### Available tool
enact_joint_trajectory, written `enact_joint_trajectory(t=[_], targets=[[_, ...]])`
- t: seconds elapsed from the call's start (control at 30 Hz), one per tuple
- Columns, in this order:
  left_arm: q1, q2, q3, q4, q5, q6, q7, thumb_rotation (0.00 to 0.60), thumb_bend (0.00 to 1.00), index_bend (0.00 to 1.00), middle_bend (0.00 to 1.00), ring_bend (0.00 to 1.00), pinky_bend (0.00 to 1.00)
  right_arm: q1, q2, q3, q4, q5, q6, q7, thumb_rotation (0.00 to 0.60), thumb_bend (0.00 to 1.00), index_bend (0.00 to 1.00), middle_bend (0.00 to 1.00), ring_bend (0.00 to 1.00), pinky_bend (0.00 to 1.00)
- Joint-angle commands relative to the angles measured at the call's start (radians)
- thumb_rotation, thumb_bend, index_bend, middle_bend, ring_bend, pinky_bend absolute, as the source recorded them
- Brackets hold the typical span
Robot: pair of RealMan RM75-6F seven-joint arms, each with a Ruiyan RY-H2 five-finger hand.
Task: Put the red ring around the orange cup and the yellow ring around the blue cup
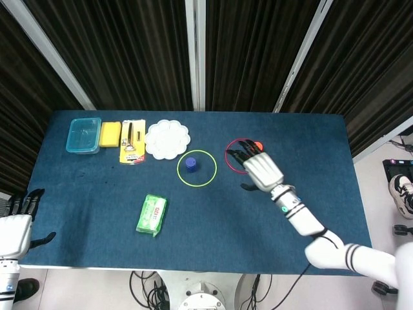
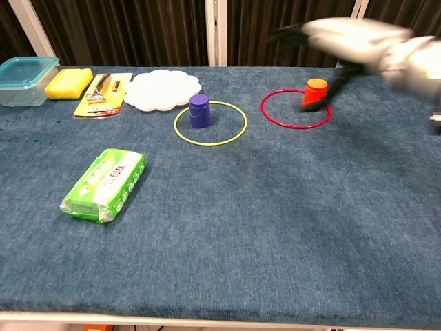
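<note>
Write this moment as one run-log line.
yellow ring: flat around blue cup | red ring: flat around orange cup | right hand: empty, raised | left hand: idle off-table

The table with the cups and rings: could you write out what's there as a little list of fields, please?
blue cup: upright, inside the yellow ring, toward its left side
yellow ring: flat on the cloth, around the blue cup
orange cup: upright, inside the red ring, toward its far right edge
red ring: flat, around the orange cup
right hand: above the red ring, holding nothing; blurred in the chest view
left hand: off the table's near left corner, fingers apart, empty
green packet: near left of the table
white plate: far side, left of the blue cup
</note>
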Motion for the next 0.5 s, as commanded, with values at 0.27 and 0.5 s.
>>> enact_joint_trajectory(t=[0.27,0.5], targets=[[-0.011,0.009,0.002,-0.043,0.034,0.011,0.027,0.600,0.09,0.06,0.06,0.00,0.00,-0.455,0.339,-0.188,-0.252,-0.065,0.468,0.073,0.600,0.09,0.06,0.16,0.00,0.00],[-0.015,0.001,-0.005,-0.068,0.023,0.012,0.050,0.600,0.09,0.06,0.06,0.00,0.00,-0.557,0.376,-0.206,-0.253,-0.055,0.511,0.174,0.600,0.09,0.06,0.15,0.00,0.00]])
